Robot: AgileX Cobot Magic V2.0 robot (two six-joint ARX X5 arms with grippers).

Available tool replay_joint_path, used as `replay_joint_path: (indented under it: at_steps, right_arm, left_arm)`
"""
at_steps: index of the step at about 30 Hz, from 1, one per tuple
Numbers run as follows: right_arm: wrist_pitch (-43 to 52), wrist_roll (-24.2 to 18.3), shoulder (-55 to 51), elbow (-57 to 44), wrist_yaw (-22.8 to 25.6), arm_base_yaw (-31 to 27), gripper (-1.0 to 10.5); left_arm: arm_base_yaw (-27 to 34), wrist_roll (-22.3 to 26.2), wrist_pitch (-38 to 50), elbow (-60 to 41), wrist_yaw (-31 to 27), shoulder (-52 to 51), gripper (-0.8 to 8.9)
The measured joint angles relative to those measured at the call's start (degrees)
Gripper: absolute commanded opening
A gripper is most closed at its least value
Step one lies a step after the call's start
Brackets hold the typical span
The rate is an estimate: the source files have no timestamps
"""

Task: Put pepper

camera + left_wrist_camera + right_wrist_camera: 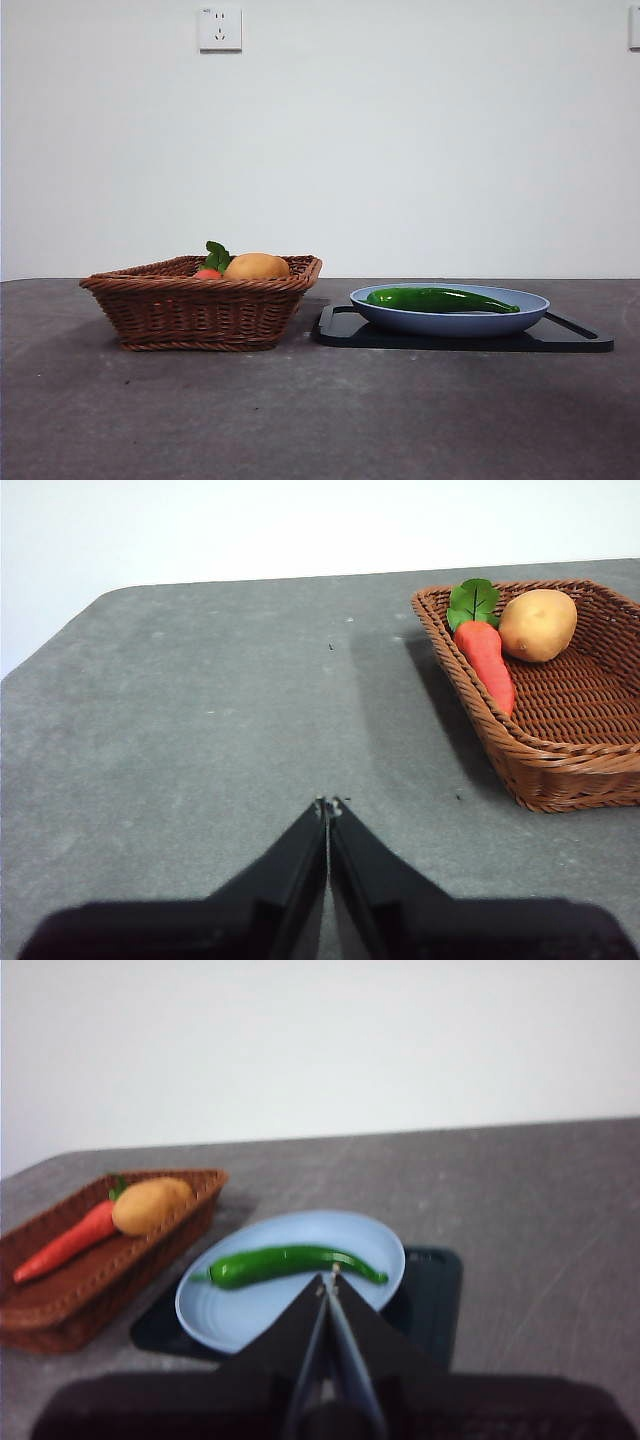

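The long green pepper [440, 299] lies across the blue plate [450, 321], which rests on a black tray [560, 338] at the right of the table. From the right wrist view the pepper [290, 1262] shows on the plate [250, 1310] just beyond my right gripper [329, 1280], whose jaws are shut and empty. My left gripper [328, 806] is shut too, hovering over bare grey table to the left of the wicker basket [560, 760]. Neither gripper appears in the front view.
The wicker basket [200, 305] stands left of the tray and holds a round orange-yellow potato [257, 266] and a red carrot with green leaves [210, 268]. A white wall with a socket [220, 28] is behind.
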Motion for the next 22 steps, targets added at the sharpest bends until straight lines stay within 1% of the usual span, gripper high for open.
replay_joint_path:
  at_steps: [7,14,22]
  right_arm:
    - [0.11,0.87,-1.86,-3.78,0.02,0.0,0.1]
    - [-4.35,1.2,-1.86,-3.76,0.04,0.0,0.1]
    - [-4.28,1.7,-1.7,-3.74,0.04,0.0,0.1]
  left_arm:
    - [0.0,0.0,0.0,0.0,0.0,0.0,0.08]
    - [0.0,0.0,0.0,0.0,0.0,0.0,0.08]
    - [0.0,0.0,0.0,0.0,0.0,0.0,0.08]
